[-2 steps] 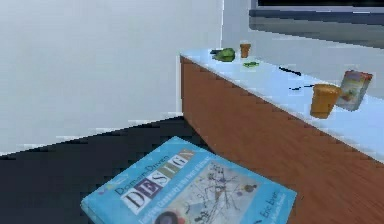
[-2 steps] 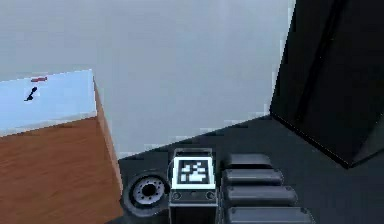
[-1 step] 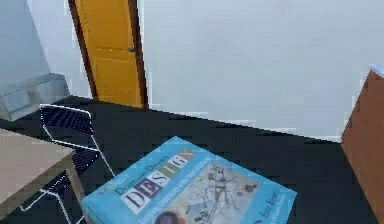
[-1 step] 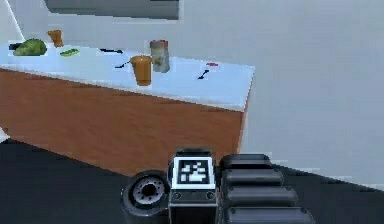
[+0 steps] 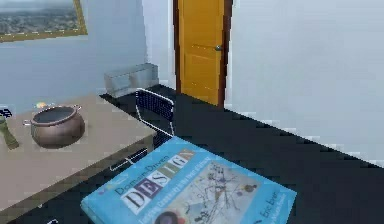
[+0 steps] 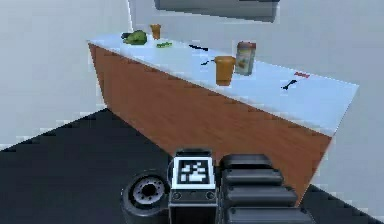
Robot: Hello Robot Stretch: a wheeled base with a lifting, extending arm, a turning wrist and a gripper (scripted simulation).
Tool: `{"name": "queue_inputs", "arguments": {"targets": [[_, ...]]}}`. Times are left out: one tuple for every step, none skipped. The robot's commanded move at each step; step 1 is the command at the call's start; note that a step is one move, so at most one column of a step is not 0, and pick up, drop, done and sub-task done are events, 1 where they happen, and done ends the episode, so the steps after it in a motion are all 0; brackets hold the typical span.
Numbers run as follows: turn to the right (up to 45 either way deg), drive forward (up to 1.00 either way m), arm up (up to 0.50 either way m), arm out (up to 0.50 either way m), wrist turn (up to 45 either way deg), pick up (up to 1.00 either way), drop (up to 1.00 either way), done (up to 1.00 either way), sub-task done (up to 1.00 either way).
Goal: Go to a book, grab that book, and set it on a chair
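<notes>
A large blue book [image 5: 190,185] with an illustrated cover lies flat and close at the bottom of the forward view; what bears it cannot be told. Just beyond it a white-framed chair [image 5: 155,110] stands at the wooden table's [image 5: 60,165] far corner. In the arm side view the arm's white marker square [image 6: 195,172] sits low at the bottom edge, with the gripper's [image 6: 148,195] dark round body to its left. Its far end cannot be made out, so I cannot tell whether it holds anything.
A metal pot [image 5: 57,125] stands on the table. An orange door [image 5: 200,45], a grey box [image 5: 130,78] and a framed picture [image 5: 40,18] line the far walls. A white-topped counter [image 6: 200,100] carries orange cups [image 6: 224,70], a jar [image 6: 245,57] and small items. Dark floor lies between.
</notes>
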Motion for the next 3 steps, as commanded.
{"name": "queue_inputs", "arguments": {"targets": [[45.0,0.0,0.0,0.0,0.0,0.0,0.0,0.0,0.0],[45.0,0.0,0.0,0.0,0.0,0.0,0.0,0.0,0.0],[45.0,0.0,0.0,0.0,0.0,0.0,0.0,0.0,0.0]]}}
